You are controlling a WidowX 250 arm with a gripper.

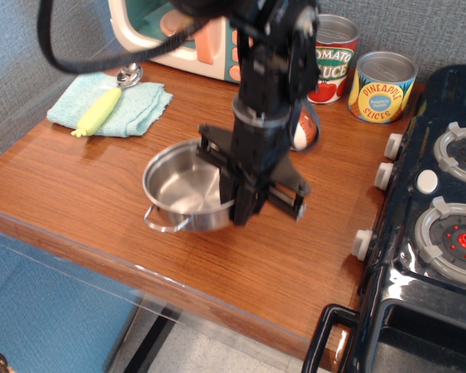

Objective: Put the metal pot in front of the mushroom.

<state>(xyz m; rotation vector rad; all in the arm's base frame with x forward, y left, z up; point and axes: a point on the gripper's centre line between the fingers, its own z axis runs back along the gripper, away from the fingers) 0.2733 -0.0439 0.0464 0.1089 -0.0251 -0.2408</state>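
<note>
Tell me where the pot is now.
The pot sits near the table's front edge, held at its right rim by the gripper, in front of the mostly hidden mushroom.

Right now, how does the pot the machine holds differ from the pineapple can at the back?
The pot is wide, shallow and bare shiny steel; the pineapple can is narrower, taller and wrapped in a yellow label. The pot is open on top with wire loop handles; the can is closed and has none. The end effector grips the pot's rim; the can stands untouched. Both are round and metal.
</note>
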